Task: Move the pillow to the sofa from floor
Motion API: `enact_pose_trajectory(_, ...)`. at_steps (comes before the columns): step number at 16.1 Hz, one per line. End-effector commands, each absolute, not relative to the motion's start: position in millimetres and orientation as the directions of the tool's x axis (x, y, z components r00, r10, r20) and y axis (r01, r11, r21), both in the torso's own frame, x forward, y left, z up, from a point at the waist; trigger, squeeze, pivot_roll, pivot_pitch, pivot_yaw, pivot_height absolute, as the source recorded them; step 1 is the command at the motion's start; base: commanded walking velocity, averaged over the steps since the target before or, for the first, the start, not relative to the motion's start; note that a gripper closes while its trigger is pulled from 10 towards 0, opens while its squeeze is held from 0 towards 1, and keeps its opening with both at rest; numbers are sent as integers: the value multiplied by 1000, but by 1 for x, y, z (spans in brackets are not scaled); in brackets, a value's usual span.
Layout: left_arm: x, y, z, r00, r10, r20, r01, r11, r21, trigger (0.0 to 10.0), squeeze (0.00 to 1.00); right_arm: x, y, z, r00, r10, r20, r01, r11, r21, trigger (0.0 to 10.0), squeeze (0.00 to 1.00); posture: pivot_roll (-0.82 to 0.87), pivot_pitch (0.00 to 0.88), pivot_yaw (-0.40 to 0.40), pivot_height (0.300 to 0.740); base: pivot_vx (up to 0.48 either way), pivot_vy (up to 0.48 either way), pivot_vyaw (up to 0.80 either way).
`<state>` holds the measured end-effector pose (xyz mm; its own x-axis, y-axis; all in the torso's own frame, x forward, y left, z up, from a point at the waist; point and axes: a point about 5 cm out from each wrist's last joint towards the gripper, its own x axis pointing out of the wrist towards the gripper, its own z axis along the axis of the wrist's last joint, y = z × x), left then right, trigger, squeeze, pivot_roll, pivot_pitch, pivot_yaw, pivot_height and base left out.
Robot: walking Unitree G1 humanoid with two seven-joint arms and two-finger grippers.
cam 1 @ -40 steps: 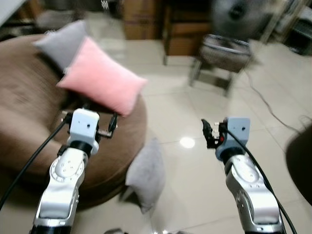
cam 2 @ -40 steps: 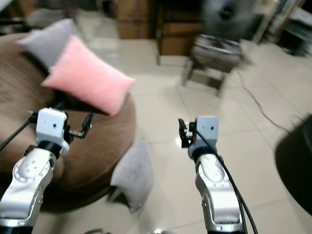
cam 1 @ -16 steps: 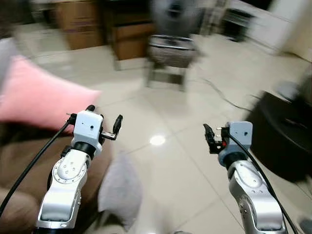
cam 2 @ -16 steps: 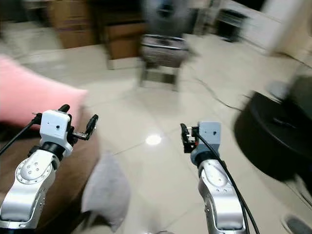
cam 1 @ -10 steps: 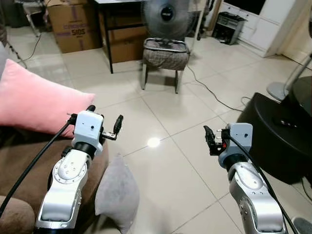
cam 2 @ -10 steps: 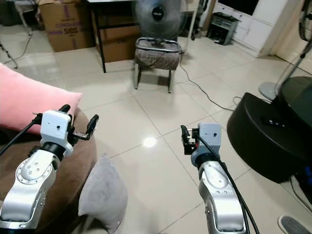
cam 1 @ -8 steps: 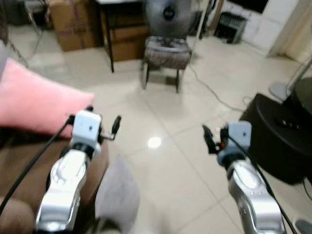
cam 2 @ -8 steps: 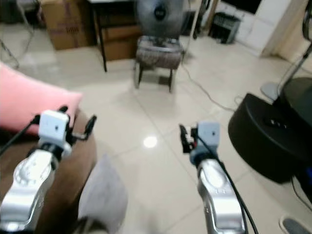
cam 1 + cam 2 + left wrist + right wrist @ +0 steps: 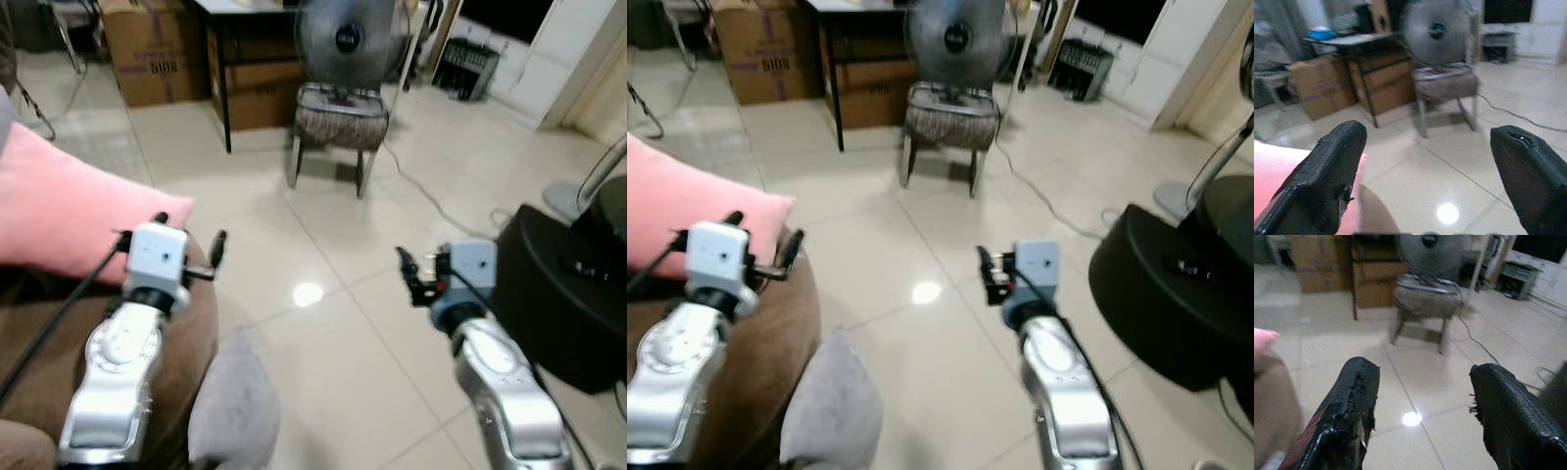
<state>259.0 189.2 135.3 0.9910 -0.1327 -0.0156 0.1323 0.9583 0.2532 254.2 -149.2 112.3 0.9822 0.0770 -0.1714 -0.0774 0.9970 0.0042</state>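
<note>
A grey pillow (image 9: 235,411) stands on the tiled floor, leaning against the side of the brown sofa (image 9: 39,343). A pink pillow (image 9: 69,215) lies on the sofa at the left, and its edge (image 9: 1273,181) appears in the left wrist view. My left gripper (image 9: 169,238) is held up over the sofa's edge, above the grey pillow, open and holding nothing. My right gripper (image 9: 409,274) hovers over bare floor to the right, also open and holding nothing. Both wrist views look past spread fingers (image 9: 1327,176) (image 9: 1508,416) toward the room.
A stool (image 9: 341,108) with a fan (image 9: 343,39) on it stands ahead. A dark table and a cardboard box (image 9: 157,59) are behind them. A black rounded object (image 9: 558,284) sits at the right. A cable (image 9: 431,201) runs across the tiles.
The camera has swung right, away from the sofa and toward the room, then steadied. Both grippers stay open and raised. The pillows have not moved.
</note>
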Motion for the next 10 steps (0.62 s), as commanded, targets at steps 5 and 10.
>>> enact_pose_trajectory(5,258,189,135,991,-134,-23,136,962,238,10000,0,251,-153,114,984,70,-163,-69,998,11,10000,0,92,0,-61,705,0,0,0)
enact_pose_trajectory(10,257,190,133,993,-118,-24,121,966,229,10000,0,251,-154,117,991,80,-109,-90,993,-83,10000,0,88,0,-60,645,0,0,0)
